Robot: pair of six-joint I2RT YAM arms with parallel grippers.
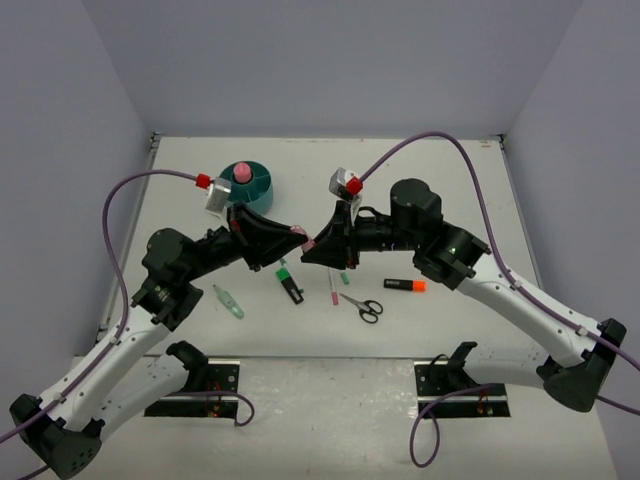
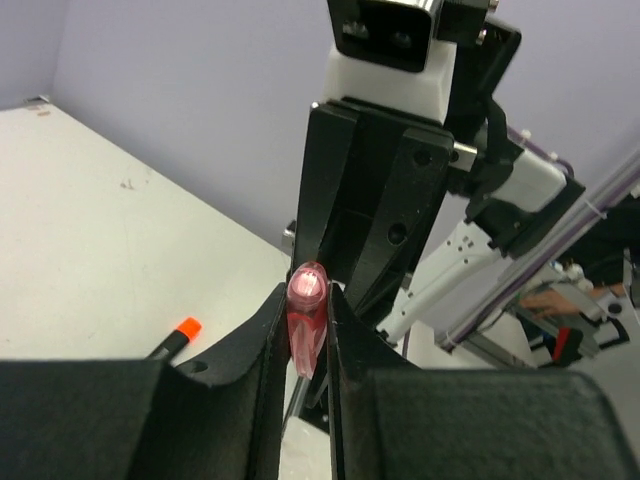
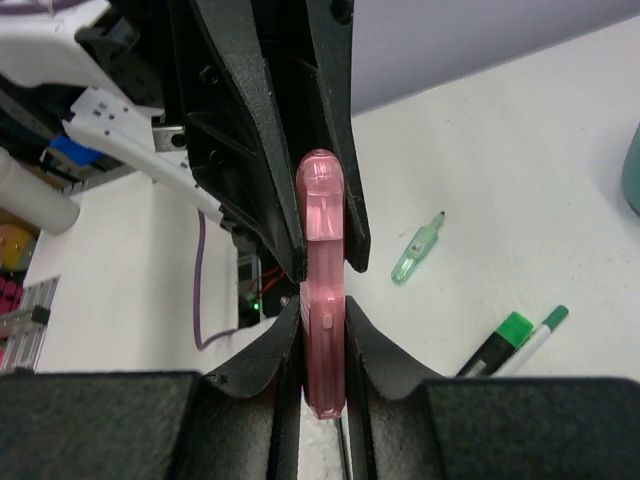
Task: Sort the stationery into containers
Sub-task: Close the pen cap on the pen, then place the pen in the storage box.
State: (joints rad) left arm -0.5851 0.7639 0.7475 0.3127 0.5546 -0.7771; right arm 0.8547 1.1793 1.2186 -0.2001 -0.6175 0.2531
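Left gripper (image 2: 307, 300): clenched on one end of the pink marker (image 3: 322, 300).
Right gripper (image 3: 323, 320): clenched on the other end, facing the left one.
Pink marker: in the air above the table middle, held by both.
Teal organizer (image 1: 262, 181): far left, with a pink roll (image 1: 241, 171) in it.
Table, near side: scissors (image 1: 362, 306), black-and-orange marker (image 1: 405, 286), black-and-green marker (image 1: 289, 282).

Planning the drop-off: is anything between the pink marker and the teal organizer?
The left claw and right claw both pinch the pink marker in mid-air. Only the left claw's body lies between it and the teal organizer; no loose item does.
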